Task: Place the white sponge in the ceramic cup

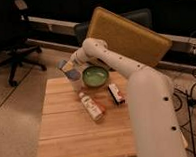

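Observation:
My gripper (70, 64) is at the far left corner of the wooden table, at the end of the white arm that reaches in from the lower right. It is shut on the white sponge (65, 67), a small bluish-grey pad held tilted in the air. The ceramic cup (75, 80), pale and small, stands on the table right under the sponge and gripper, just left of the green bowl. The gripper and sponge hide part of the cup's rim.
A green bowl (95, 75) stands at the table's far middle. A pale bottle with an orange-red label (91, 106) lies on the wooden table (64, 130). A red-and-black box (116, 93) lies right of it. A yellow board (129, 33) leans behind; an office chair (16, 43) stands at left.

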You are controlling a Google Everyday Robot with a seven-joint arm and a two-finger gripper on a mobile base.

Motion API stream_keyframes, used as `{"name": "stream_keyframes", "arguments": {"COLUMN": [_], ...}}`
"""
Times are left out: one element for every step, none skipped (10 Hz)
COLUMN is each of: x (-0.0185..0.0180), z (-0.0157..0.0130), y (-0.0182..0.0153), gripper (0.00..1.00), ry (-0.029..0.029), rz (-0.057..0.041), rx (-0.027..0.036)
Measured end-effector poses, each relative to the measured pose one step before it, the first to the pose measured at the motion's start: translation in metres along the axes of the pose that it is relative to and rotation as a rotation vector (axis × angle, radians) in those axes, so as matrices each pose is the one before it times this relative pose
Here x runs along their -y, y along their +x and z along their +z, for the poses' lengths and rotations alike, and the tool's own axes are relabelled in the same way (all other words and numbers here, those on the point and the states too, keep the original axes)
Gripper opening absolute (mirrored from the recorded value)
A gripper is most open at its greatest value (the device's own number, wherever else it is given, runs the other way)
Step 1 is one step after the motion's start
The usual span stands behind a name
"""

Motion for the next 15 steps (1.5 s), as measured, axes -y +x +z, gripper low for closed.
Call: {"name": "stream_keyframes", "arguments": {"x": [0.00064,0.00096,0.00191,0.00118,0.00047,0.00015,-0.00013,-0.00011,0.00005,-0.00010,0.00001,0.00002,-0.00001,0.00011,0.00002], "z": [-0.00030,-0.00017,-0.00047,-0.00031,-0.00011,-0.00008,0.00002,0.00017,-0.00017,0.00019,-0.00009,0.00000,0.00002,-0.00007,0.00001], "y": [0.00265,0.00332,0.00388,0.00247,0.00154,0.00172,0.00015,0.00009,-0.00018,0.00016,-0.00011,0.00007,-0.00002,0.00009,0.00005], "gripper": [0.00,0.01,0.09,0.18,0.27,0.37,0.43,0.44,0.42,0.38,0.39,0.45,0.57,0.65,0.74], "ry": [-0.00467,-0.00412,-0.00336,-0.00292,-0.00316,-0.00561,-0.00128,-0.00029,0.00020,-0.00033,0.00008,0.00000,-0.00001,0.00017,-0.00002], "rz": [0.00832,0.00972,0.01199,0.00847,0.00493,0.00502,0.00059,-0.00006,-0.00005,0.00015,-0.00003,0.00005,-0.00003,0.00010,0.00009], "rx": [0.00177,0.00111,0.00174,0.00161,0.00141,0.00195,0.00050,-0.00014,0.00032,-0.00022,0.00021,-0.00006,0.00004,-0.00001,-0.00004]}}
